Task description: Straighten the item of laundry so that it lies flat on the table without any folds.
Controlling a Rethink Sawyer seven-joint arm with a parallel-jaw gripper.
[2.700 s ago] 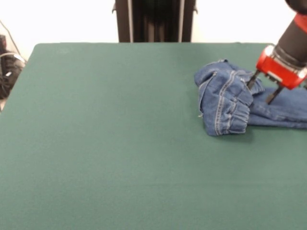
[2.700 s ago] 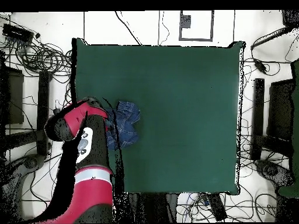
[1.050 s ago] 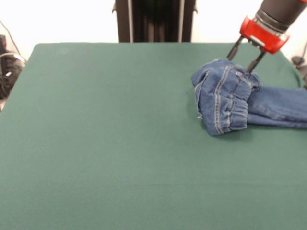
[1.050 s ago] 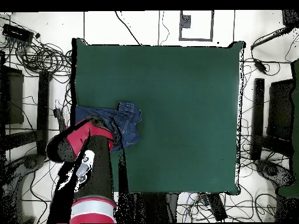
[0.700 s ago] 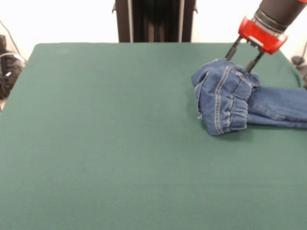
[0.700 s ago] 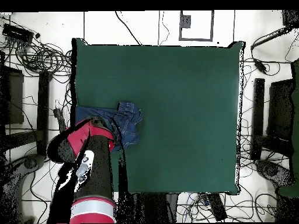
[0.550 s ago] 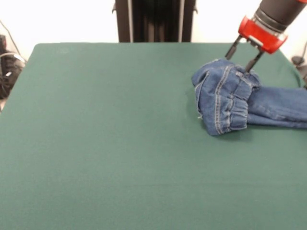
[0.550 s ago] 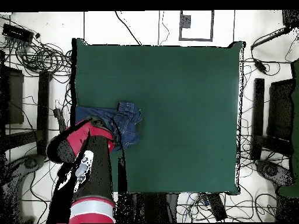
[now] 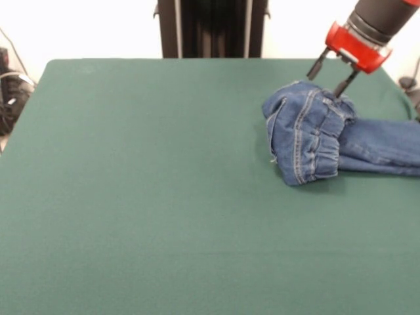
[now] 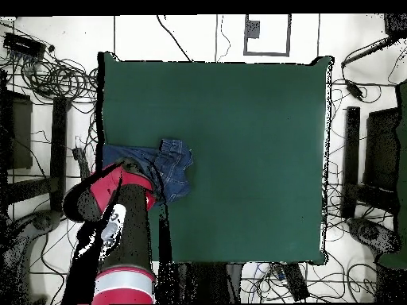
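Observation:
The item of laundry [image 9: 308,134], a small pair of blue denim jeans with pale stitching, lies bunched at the right of the table [image 9: 144,184]. Its waistband end is folded into a lump, and the legs run off toward the right edge. My gripper [image 9: 326,78] hangs open just above the lump's far side, with nothing between its fingers. In the overhead view the jeans [image 10: 168,165] sit near the table's left edge [image 10: 238,119], and the red arm covers part of them and hides the gripper.
The red and black arm [image 10: 119,230] reaches in from the bottom left of the overhead view. Cables and black stands [image 10: 48,71] crowd the floor around the table. A dark pedestal [image 9: 211,27] stands behind the far edge.
My gripper has risen off the jeans and moved toward the table's far side, then edged up a little more. The jeans' lump has settled slightly and has hardly shifted since.

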